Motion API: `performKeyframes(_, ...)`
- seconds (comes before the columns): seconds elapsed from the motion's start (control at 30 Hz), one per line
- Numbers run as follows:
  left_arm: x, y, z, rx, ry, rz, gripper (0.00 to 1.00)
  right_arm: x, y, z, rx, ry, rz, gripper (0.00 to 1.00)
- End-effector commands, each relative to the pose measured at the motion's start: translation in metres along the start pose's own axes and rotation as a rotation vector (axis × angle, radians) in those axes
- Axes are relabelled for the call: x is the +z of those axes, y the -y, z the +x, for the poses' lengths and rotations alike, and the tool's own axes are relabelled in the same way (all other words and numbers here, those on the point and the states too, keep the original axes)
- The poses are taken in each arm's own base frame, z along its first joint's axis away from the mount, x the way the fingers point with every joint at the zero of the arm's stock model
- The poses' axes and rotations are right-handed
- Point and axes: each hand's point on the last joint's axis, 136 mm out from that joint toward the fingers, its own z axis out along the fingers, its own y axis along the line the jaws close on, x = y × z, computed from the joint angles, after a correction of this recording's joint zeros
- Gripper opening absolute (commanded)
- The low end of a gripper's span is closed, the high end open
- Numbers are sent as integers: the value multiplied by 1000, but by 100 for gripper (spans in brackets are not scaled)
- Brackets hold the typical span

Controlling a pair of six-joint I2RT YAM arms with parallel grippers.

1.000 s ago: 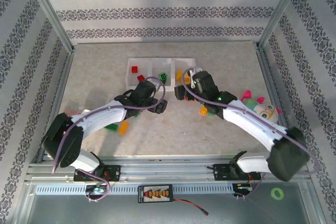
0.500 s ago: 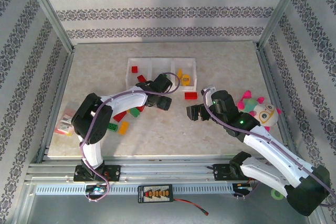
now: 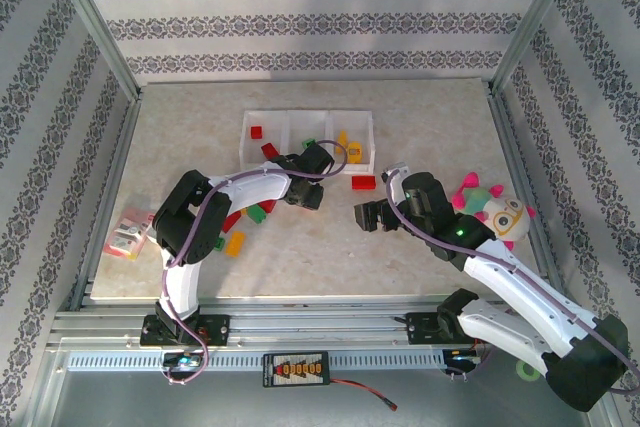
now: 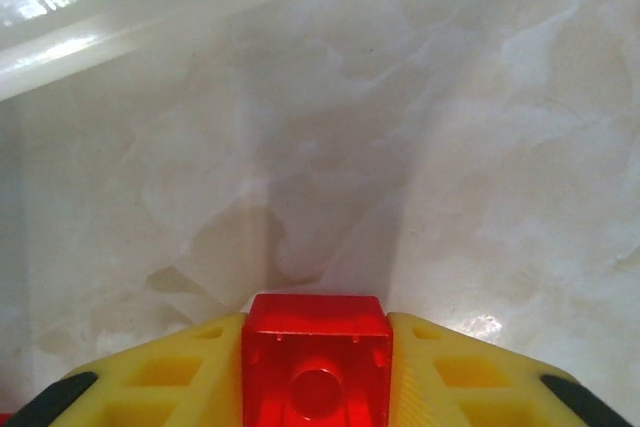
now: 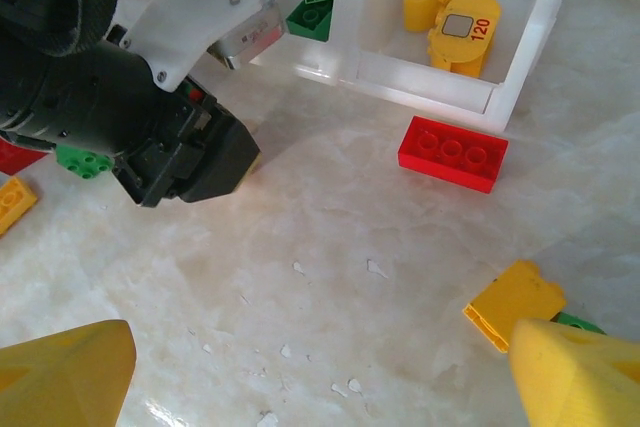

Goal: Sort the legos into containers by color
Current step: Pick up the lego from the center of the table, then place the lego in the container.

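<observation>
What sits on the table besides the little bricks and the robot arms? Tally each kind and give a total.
Small square translucent white plastic bins, joined in one row: 3
Pink-and-teal plush toy with big eyes: 1
Flat red-and-white packet: 1
Total: 5

Top view is bright and even, with diffuse light from overhead. We see only faint soft shadows under the arms on the table point(image 3: 420, 127). Focus holds across the frame, with mild wide-angle bowing along the frame rails point(image 3: 105, 37).

Left wrist view is soft all over. The red brick point(image 4: 317, 367) glows translucent with fuzzy edges, and the left fingers point(image 4: 180, 387) flanking it are out of focus. The bin wall point(image 4: 150, 7) is blown out to white. There's a glare spot on the table lower right and a broad soft shadow ahead of the brick.

Right wrist view is crisp mid-frame: we can read "120" on the yellow piece point(image 5: 462, 32). The right fingertips point(image 5: 60, 377) are blurred, and there's sheen on the table near the bottom edge.
</observation>
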Motion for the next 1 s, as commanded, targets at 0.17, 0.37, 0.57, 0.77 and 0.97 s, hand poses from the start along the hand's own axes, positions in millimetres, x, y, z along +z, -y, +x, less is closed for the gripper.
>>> performKeyframes(0.17,-25,-4,-4,-39,22,-7,29,-11,-4,-26,-35,52,-5,96)
performKeyframes(0.37,-63,-19,-18,-83,111,-12,29,-8,-13,-39,-45,74,-47,96)
performKeyframes(0.57,-91,-53,-39,-111,216,-53,30,-1,-25,-55,-40,118,-102,96)
performKeyframes(0.77,-97,-103,-68,-192,295,-97,30,10,-22,-56,-56,113,-85,96)
performKeyframes(0.97,-76,-140,-101,-236,303,-134,30,16,-31,-63,-53,126,-125,96)
